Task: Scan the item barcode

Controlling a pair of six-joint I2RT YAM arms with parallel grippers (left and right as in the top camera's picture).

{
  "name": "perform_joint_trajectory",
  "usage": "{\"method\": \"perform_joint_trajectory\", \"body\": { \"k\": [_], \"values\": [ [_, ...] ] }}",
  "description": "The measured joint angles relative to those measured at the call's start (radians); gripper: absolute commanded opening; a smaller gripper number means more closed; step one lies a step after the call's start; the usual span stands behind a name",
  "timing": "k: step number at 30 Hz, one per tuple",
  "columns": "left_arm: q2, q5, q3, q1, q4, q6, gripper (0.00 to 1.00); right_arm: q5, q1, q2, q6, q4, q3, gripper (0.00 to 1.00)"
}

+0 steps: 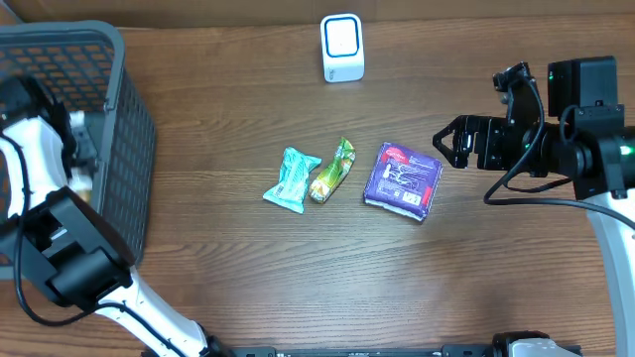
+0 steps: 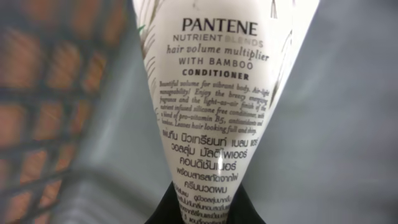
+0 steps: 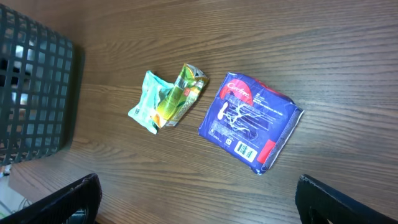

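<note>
Progress is early: left pincer [image 2: 205,211] clenches conditioner tube [image 2: 211,93] inside basket [image 1: 119,59]; right pincer [image 1: 448,142] gapes empty; scanner [image 1: 342,48] stands well apart.

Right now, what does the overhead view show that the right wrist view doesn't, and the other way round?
Only overhead: the white scanner at the table's far edge, and the left arm, its end down in the basket. Only right wrist: the barcode on the purple packet's upturned face, not legible from above. Both: the purple packet, the teal packet touching the green packet, and the basket's mesh wall.
</note>
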Motion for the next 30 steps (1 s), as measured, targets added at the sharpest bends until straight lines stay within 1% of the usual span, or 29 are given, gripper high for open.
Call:
{"method": "perform_joint_trajectory", "body": {
  "k": [2,4,7,14,17,21,22,24,26,28,29,30],
  "values": [
    [-0.032,0.057,0.100,-0.015,-0.063,-0.016,0.04,0.000,0.000,0.000,0.000,0.001,0.000,1.00],
    [-0.078,0.097,0.154,-0.026,-0.112,-0.023,0.04,0.000,0.000,0.000,0.000,0.004,0.000,1.00],
    [-0.193,0.160,0.242,-0.035,-0.194,-0.048,0.04,0.000,0.000,0.000,0.000,0.005,0.000,1.00],
    [-0.481,0.276,0.310,-0.065,-0.354,-0.083,0.04,0.000,0.000,0.000,0.000,0.016,0.000,1.00],
    [-0.593,0.329,0.317,-0.178,-0.479,-0.094,0.04,0.000,0.000,0.000,0.000,0.019,0.000,1.00],
    [-0.610,0.361,0.316,-0.340,-0.591,-0.109,0.04,0.000,0.000,0.000,0.000,0.022,0.000,1.00],
    [-0.602,0.360,0.301,-0.407,-0.599,-0.128,0.04,0.000,0.000,0.000,0.000,0.022,0.000,1.00],
    [-0.592,0.356,0.253,-0.463,-0.590,-0.156,0.05,-0.001,0.000,0.000,0.000,0.022,0.000,1.00],
    [-0.587,0.346,0.166,-0.507,-0.558,-0.183,0.04,0.000,0.000,0.000,0.000,0.022,0.000,1.00],
    [-0.577,0.330,0.047,-0.544,-0.478,-0.209,0.04,0.000,0.000,0.000,0.001,0.021,0.000,1.00],
    [-0.573,0.315,-0.048,-0.564,-0.397,-0.224,0.04,0.000,0.000,0.000,0.000,0.022,0.000,1.00],
    [-0.564,0.307,-0.105,-0.573,-0.353,-0.229,0.04,0.000,0.000,0.000,0.000,0.023,0.000,1.00]
  ]
}}
